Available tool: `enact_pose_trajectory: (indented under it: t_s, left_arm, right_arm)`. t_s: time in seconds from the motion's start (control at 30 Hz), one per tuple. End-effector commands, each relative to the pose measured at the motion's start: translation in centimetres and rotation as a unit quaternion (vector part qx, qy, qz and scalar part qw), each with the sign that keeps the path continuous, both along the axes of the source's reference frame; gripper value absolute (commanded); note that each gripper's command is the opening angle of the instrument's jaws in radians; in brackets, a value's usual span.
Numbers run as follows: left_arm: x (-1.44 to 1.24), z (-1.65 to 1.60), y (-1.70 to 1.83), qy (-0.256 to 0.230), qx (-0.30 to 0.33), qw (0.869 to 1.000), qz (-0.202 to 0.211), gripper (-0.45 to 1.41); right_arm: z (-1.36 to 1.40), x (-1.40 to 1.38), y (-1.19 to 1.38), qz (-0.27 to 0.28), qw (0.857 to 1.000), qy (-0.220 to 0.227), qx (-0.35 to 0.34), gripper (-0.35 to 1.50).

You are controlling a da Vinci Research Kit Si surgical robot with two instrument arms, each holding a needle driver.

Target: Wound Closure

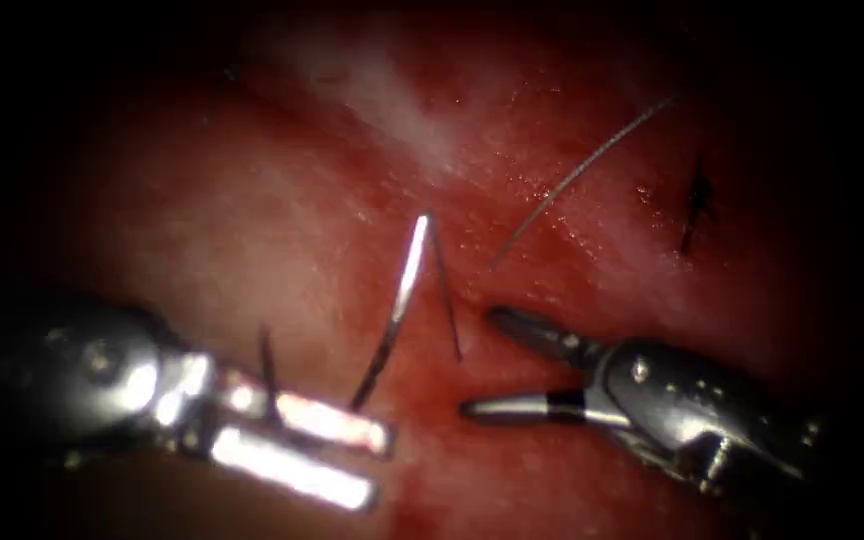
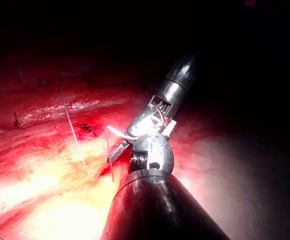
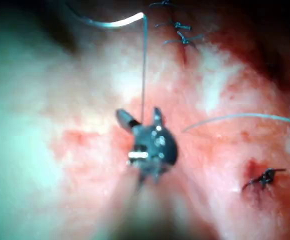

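Note:
The curved needle (image 1: pixel 399 300) stands up above the tissue (image 1: pixel 252 220), free of it. Its lower curve sits in my left tool (image 1: pixel 377 462), whose jaws look shut on it there. From the needle's upper end the thread (image 1: pixel 444 290) drops into the tissue just left of my right tool (image 1: pixel 477 362). That tool's jaws are open and hold nothing. The left wrist view has the needle (image 2: pixel 110 155) crossing the left tool's jaws. In the right wrist view the thread (image 3: pixel 144 70) runs down from the needle (image 3: pixel 110 22) to the open right tool (image 3: pixel 137 116).
A long loose strand of thread (image 1: pixel 582 170) lies across the tissue at the upper right. A dark tied stitch (image 1: pixel 697 200) sits further right; more stitches (image 3: pixel 177 25) and one knot (image 3: pixel 265 177) show near the right tool. Red fluid (image 1: pixel 432 470) wets the tissue.

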State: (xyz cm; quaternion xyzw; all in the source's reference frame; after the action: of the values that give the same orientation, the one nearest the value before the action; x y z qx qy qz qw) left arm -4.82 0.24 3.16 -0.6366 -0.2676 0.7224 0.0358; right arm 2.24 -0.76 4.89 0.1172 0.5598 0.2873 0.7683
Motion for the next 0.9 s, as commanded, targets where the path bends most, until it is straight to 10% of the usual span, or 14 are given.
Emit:
enact_pose_trajectory:
  t_s: [0.03,0.4,0.57,0.9]
  left_arm:
    - [-0.06,0.02,-0.01,-0.001,-0.002,1.0,0.0,-0.45]
    - [-0.09,-0.06,-0.04,0.002,-0.004,1.0,-0.002,-0.45]
    - [-0.08,-0.09,-0.04,0.001,-0.003,1.0,-0.002,-0.45]
    - [0.02,-0.04,0.04,0.007,-0.004,1.0,-0.008,-0.45]
  right_arm:
    - [0.09,0.12,0.0,-0.003,1.0,-0.003,-0.001,0.89]
    - [0.41,0.34,-0.16,-0.025,0.999,-0.032,-0.005,0.64]
    - [0.55,0.31,-0.21,-0.03,0.999,-0.034,-0.011,-0.35]
    - [0.31,0.08,-0.21,-0.002,0.996,-0.083,-0.015,-0.35]
